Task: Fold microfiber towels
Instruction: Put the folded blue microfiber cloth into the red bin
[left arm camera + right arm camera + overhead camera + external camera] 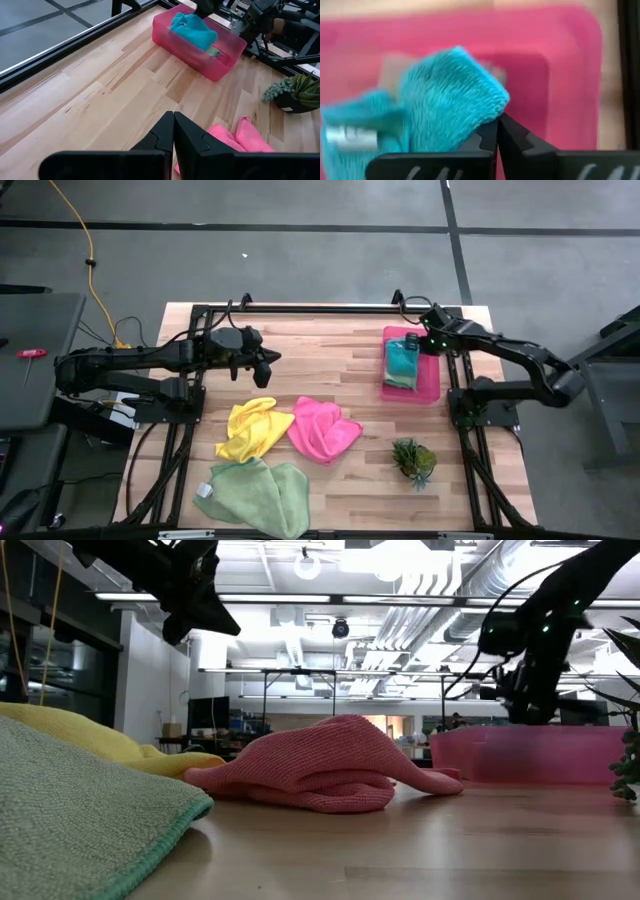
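high view: no readable writing anywhere. right claw (412,343) sits over the pink tray (432,383) in the upper right, clenched on a corner of the teal towel (402,362) lying inside. left claw (270,358), clenched and empty, hovers upper left above yellow towel (254,428), pink towel (322,429), green towel (256,491); plant (413,459) lower right on the tabletop (330,350).

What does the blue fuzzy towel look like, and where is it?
The teal towel is soft, fuzzy and bunched up, not flat. It lies inside the pink tray at the table's far right, on top of something pale green. The right gripper is right at it, fingers shut at a corner.
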Action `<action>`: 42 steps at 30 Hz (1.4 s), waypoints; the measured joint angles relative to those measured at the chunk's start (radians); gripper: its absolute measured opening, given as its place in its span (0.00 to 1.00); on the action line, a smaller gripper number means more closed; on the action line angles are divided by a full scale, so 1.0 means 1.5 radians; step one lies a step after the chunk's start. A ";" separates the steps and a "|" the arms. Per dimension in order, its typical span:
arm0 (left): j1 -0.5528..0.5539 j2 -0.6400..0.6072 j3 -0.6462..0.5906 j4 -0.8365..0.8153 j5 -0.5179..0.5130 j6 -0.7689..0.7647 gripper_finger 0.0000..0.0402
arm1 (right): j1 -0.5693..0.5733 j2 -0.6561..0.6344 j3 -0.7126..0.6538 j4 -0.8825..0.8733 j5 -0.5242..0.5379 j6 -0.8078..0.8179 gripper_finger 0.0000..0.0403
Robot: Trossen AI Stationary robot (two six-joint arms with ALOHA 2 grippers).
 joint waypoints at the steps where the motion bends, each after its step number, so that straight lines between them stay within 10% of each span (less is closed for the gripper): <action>1: 0.000 0.000 0.000 -0.002 0.000 0.000 0.00 | 0.000 0.011 0.000 0.024 0.009 -0.001 0.00; 13: 0.000 0.000 0.000 -0.011 0.000 0.000 0.00 | -0.019 0.047 0.000 0.074 0.018 -0.024 0.00; 28: 0.000 0.000 0.000 -0.011 -0.002 0.002 0.00 | -0.030 -0.156 0.001 0.117 -0.047 -0.073 0.00; 42: 0.000 0.000 0.000 -0.011 -0.003 0.001 0.00 | -0.003 0.052 0.000 0.120 -0.091 -0.086 0.00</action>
